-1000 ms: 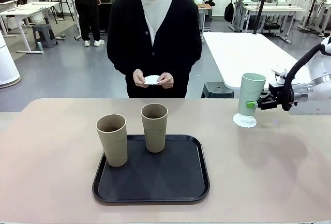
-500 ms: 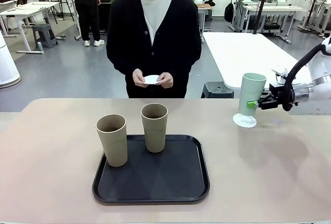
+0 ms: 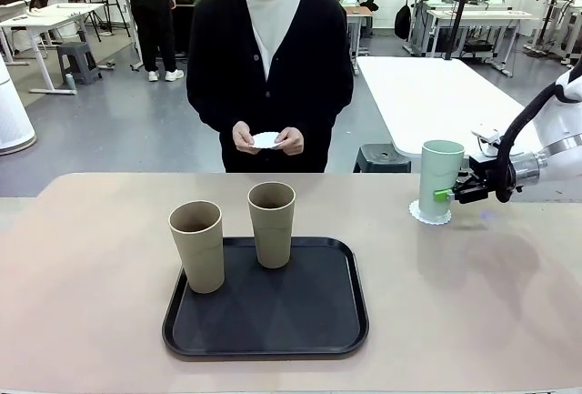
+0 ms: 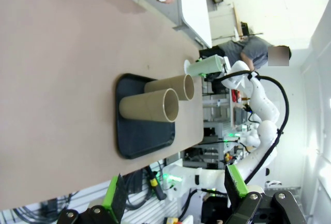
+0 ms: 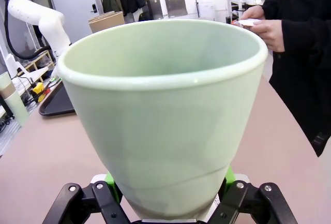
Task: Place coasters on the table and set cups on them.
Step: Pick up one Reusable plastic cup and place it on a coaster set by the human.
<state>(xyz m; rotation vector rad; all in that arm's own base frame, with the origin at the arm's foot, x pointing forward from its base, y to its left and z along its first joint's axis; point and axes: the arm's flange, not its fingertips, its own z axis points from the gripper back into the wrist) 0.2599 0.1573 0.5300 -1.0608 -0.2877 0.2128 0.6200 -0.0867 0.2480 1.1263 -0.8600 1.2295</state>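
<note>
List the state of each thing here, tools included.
mint cup: upright on a coaster, gripped by right tool
left tan cup: upright, empty, on black tray
right tan cup: upright, empty, on tray
second coaster: held in person's hands
left tool: open, empty

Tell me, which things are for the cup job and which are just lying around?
For the job: mint cup, placed coaster, left tan cup, right tan cup, held coaster, table.
Just there: tray, white table, stool.

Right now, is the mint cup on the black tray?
No, the mint cup is in the right gripper, down at a coaster on the table, well right of the tray.
</note>
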